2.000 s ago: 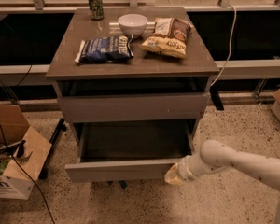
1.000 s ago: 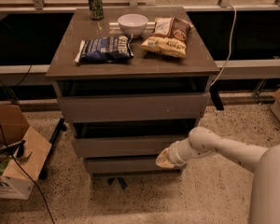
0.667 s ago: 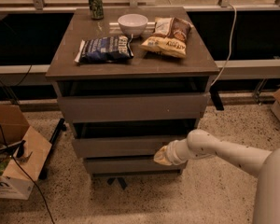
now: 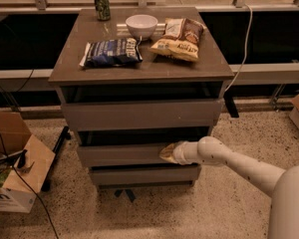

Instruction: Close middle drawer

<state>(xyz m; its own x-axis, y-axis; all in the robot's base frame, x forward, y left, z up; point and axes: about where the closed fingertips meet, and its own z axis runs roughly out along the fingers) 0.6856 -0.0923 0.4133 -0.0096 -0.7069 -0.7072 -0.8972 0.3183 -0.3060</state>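
Observation:
The middle drawer (image 4: pixel 124 155) is a low, plain grey-brown front panel under the taller top drawer front (image 4: pixel 139 114). It sits almost flush with the cabinet, with a dark gap above it. My gripper (image 4: pixel 167 153) is at the end of the white arm that comes in from the lower right. Its tip rests against the right part of the middle drawer's front panel. It holds nothing that I can see.
On the cabinet top (image 4: pixel 189 67) lie a blue chip bag (image 4: pixel 111 52), a white bowl (image 4: pixel 141 24), a brown snack bag (image 4: pixel 180 38) and a green can (image 4: pixel 101 4). An open cardboard box (image 4: pixel 12 168) stands on the floor at left. The bottom drawer front (image 4: pixel 144 175) is below.
The middle drawer was pulled far out two seconds ago; it has slid in until nearly flush. My gripper moved in with it, staying against its front.

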